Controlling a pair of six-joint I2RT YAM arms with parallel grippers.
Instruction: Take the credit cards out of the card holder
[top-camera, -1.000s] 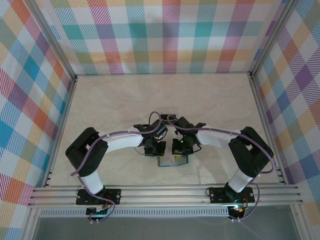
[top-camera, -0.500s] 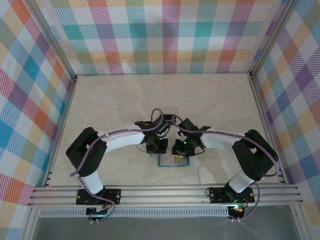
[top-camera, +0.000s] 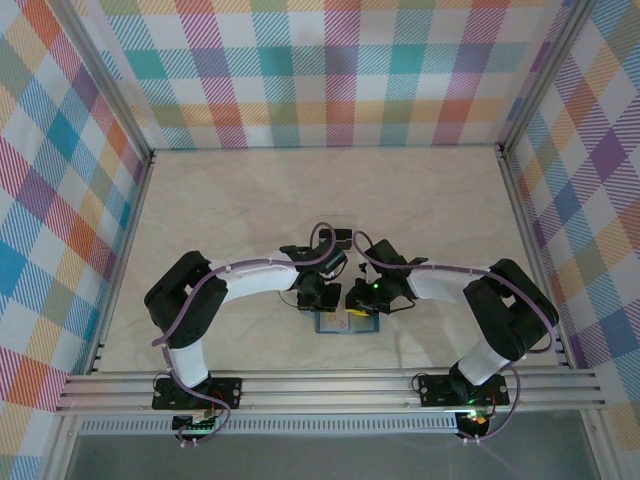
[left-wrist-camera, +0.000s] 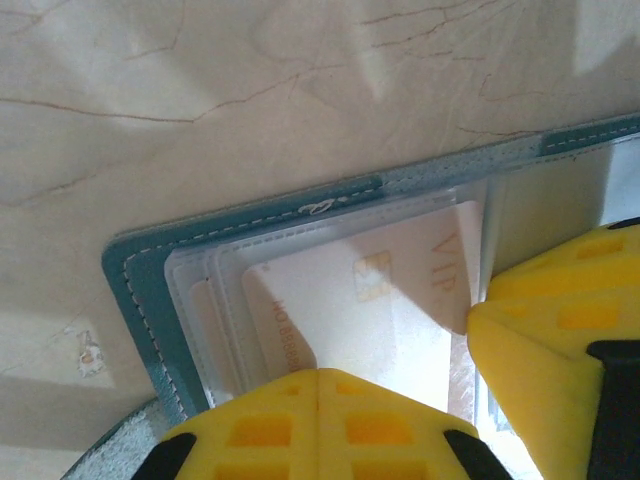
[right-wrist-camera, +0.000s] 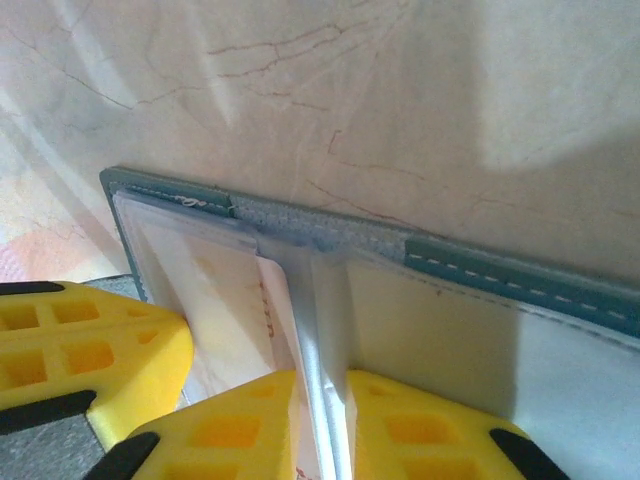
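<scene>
Near: left fingers (left-wrist-camera: 318, 400) closed tight, tips on the pale card (left-wrist-camera: 380, 310), gripping nothing; right fingers (right-wrist-camera: 348, 440) straddle a clear sleeve (right-wrist-camera: 312, 320), part open. Card holder (left-wrist-camera: 135, 280) lies open on the surface (left-wrist-camera: 200, 100) beneath them — a pull may drag the whole holder along, card and all.

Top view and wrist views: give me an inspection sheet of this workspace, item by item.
surface: pale marbled table.
job's things: teal card holder lies open; a pale card marked VIP sits in its clear sleeve.
clutter: faint clear rectangle beyond the grippers.
grippers: left gripper shut, down on the holder; right gripper at a sleeve leaf, part open.
cables: purple cables run along both arms.
surroundings: plaid walls, metal rail in front.
</scene>
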